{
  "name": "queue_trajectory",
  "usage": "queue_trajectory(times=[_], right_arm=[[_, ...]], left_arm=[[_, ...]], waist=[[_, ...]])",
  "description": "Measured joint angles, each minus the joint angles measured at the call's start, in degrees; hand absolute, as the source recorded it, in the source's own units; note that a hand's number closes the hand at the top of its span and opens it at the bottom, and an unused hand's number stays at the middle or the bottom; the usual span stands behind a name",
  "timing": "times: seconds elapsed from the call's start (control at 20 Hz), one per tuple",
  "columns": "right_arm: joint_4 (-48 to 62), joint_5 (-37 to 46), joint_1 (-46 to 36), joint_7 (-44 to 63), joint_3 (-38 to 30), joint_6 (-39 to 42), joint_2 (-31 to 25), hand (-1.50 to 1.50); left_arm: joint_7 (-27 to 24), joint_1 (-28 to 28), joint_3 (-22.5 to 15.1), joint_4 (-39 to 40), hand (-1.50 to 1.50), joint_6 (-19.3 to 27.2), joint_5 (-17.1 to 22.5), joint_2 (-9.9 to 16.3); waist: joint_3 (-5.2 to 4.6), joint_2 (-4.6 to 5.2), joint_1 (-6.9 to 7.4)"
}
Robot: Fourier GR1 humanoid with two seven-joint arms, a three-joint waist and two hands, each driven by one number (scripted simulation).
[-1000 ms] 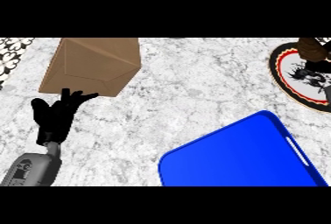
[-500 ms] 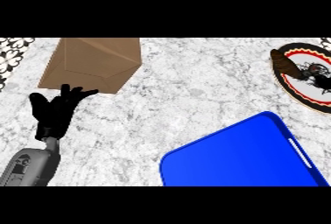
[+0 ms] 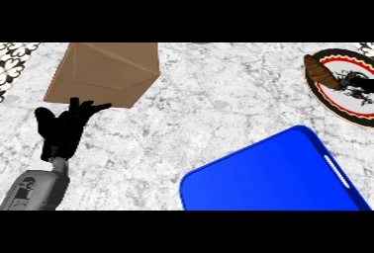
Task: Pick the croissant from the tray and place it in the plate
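The brown croissant (image 3: 320, 70) lies on the upper left part of the round plate (image 3: 330, 101), which has a dark rim, a red ring and black markings, at the far right. The blue tray (image 3: 277, 173) fills the lower right and holds nothing that I can see. My left hand (image 3: 64, 129) rests open on the counter at the left, fingers up, just below a cardboard box. My right hand does not show.
A brown cardboard box (image 3: 106, 71) stands at the upper left, close above my left hand. Marble counter (image 3: 219, 99) stretches between the box, the tray and the plate. A patterned strip (image 3: 15, 59) runs along the far left edge.
A dark shape that hung over the plate's top edge one second ago is gone, and the croissant now lies flat on the plate. The left hand has barely moved.
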Motion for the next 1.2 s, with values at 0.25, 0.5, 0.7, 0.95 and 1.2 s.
queue_trajectory(times=[0.25, 0.5, 0.7, 0.95, 1.2], right_arm=[[-0.8, -6.8, -2.3, -3.6, -4.4, 4.7, 0.1, -1.50], [1.2, -13.2, -2.9, -0.4, -8.6, 13.9, -0.9, -1.50], [2.6, -16.8, -1.7, 0.0, -10.3, 20.5, -3.3, -1.50], [3.1, -19.3, 1.0, -3.5, -10.6, 23.3, -5.0, -1.50], [3.9, -21.0, 3.8, -5.7, -10.4, 25.9, -7.9, -1.50]], left_arm=[[-0.6, 0.4, 0.4, 1.0, 0.00, 0.1, -0.4, -0.5], [-0.8, 1.1, 0.6, 0.4, 0.00, 0.6, -1.1, -0.9], [-1.5, 1.5, 0.7, 0.9, 0.00, 0.1, -1.6, -1.3], [-0.7, 1.6, 1.0, 0.1, 0.00, 0.1, -2.2, -2.0], [-0.2, 0.4, 1.8, 0.1, 0.00, -0.6, -2.5, -2.2]], waist=[[-0.11, -0.25, -0.64], [-0.17, -0.53, -1.15], [-0.14, -0.36, -0.98], [-0.12, -0.22, -0.65], [-0.10, -0.16, -0.59]])
